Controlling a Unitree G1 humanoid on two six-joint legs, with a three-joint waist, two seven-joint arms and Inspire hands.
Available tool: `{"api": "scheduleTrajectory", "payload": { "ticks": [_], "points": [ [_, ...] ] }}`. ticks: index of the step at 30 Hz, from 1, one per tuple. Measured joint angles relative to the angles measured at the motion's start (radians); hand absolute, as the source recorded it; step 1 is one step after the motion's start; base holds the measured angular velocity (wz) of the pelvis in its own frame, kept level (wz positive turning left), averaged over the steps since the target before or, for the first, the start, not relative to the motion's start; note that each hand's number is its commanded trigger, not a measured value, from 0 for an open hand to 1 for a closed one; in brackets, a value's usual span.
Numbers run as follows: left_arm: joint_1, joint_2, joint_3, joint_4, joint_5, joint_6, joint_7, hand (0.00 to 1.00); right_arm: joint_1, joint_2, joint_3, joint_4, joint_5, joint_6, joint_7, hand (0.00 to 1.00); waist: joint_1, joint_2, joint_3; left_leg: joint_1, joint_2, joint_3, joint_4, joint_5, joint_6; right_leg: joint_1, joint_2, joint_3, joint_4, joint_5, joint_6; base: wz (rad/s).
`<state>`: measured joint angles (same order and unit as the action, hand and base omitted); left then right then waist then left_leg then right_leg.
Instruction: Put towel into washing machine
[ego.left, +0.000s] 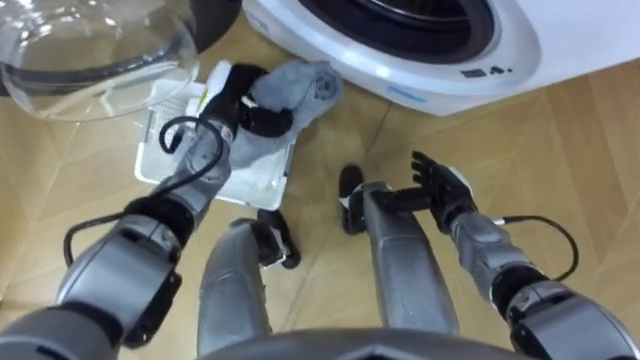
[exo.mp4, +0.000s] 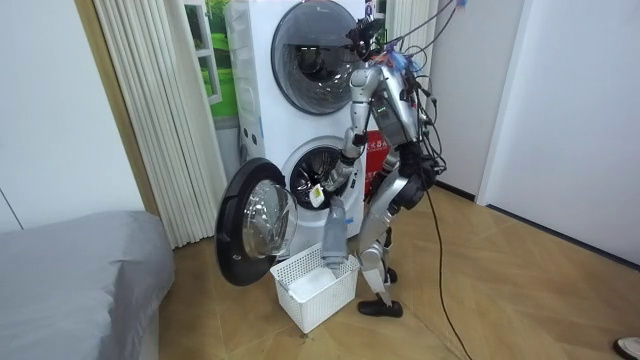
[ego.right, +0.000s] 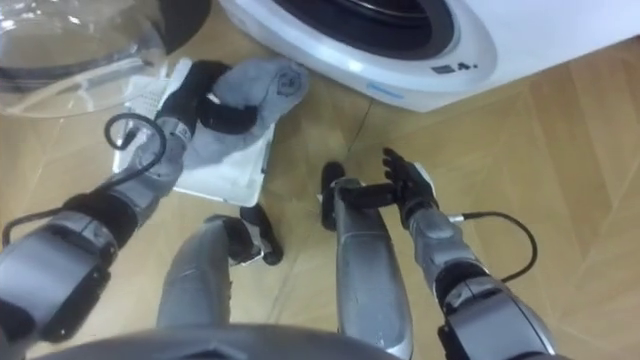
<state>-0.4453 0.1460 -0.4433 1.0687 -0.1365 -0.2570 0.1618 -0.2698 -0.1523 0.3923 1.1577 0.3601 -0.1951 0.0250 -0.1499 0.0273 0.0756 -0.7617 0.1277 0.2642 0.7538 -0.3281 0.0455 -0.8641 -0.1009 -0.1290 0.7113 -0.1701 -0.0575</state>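
Towel (ego.left: 300, 90), grey and bunched, sits at upper centre of the left eye view, pinched in the curled fingers of the left hand (ego.left: 228, 105), with its loose end draping down over the white basket (ego.left: 150, 160) at left. The room view shows why: the cloth hangs from that hand just above the basket, its lower end at the basket's rim, so the hold looks like a lift-out grip near one end that lets the rest fall free. The machine (ego.left: 430, 70) fills the top of the frame, its drum mouth (ego.left: 400, 20) just above and right of the towel. The glass door (ego.left: 90, 60) is swung wide to the upper left, leaving a clear path in. The right hand (ego.left: 440, 185) hovers at centre right with fingers spread and holding nothing, apart from the cloth, likely kept out of the way or used for balance. The robot stands close before the machine, basket at its feet, so the transfer should need only a short reach up and right.
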Motion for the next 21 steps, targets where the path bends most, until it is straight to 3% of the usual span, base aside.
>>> {"api": "scheduleTrajectory", "payload": {
  "ticks": [4,6,8,12,21],
  "points": [
    [0.062,-0.008,-0.015,-0.049,-0.171,0.013,-0.107,1.0,-0.002,0.007,-0.002,-0.001,-0.015,0.0,-0.003,0.0,0.009,-0.001,-0.0054,0.006,-0.001,-0.007,-0.008,0.004,-0.001,0.011,-0.001,-0.009,-0.01,0.0,0.0,0.05],
    [0.095,-0.018,-0.049,-0.049,-0.258,0.02,-0.163,1.0,0.011,0.011,0.0,-0.002,-0.014,0.0,-0.004,0.0,0.017,-0.002,-0.0246,0.013,-0.001,-0.008,-0.018,0.006,-0.002,0.019,0.0,-0.011,-0.022,0.002,0.0,0.0],
    [0.116,-0.027,-0.056,-0.049,-0.29,0.028,-0.204,1.0,0.018,0.016,0.0,-0.003,-0.016,0.0,-0.003,0.0,0.017,-0.003,-0.028,0.029,-0.001,-0.009,-0.029,0.008,-0.003,0.038,0.004,-0.012,-0.037,0.006,0.002,0.0],
    [0.148,-0.027,-0.085,-0.075,-0.383,0.055,-0.268,1.0,0.025,0.028,-0.002,-0.007,-0.016,0.002,-0.002,0.0,0.017,-0.002,-0.0316,0.044,0.001,-0.021,-0.036,0.008,-0.004,0.066,0.011,-0.02,-0.061,0.013,0.005,0.0],
    [0.194,-0.04,-0.088,-0.15,-0.642,0.063,-0.379,1.0,0.038,0.03,-0.003,-0.048,-0.06,0.0,-0.001,0.0,0.034,-0.002,-0.0324,0.06,-0.001,0.004,-0.065,0.016,0.0,0.069,0.017,-0.001,-0.089,0.031,0.01,-0.07]
  ]
}}
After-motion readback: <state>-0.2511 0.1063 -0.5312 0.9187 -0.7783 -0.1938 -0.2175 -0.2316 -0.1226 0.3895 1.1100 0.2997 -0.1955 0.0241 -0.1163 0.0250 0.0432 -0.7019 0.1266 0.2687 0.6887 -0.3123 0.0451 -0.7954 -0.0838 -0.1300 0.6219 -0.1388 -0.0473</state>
